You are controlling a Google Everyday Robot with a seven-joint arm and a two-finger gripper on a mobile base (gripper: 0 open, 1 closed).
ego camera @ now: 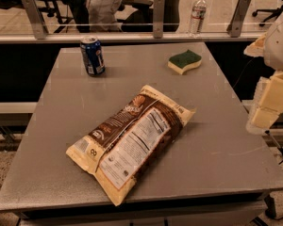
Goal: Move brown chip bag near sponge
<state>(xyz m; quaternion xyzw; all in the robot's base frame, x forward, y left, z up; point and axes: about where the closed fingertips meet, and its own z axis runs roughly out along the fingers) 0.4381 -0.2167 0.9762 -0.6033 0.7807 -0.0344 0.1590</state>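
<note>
The brown chip bag (132, 140) lies flat on the grey table (226, 149), label side up, its length running diagonally from the front left to the middle. The sponge (184, 61), dark green on top with a pale yellow base, lies at the back right of the table, well apart from the bag. My gripper (268, 108) hangs at the right edge of the view, off the table's right side, level with the bag's upper end and not touching anything.
A blue soda can (92, 55) stands upright at the back left of the table. A railing (132, 34) runs behind the table, with a water bottle (197, 14) and a standing person (106, 4) beyond it.
</note>
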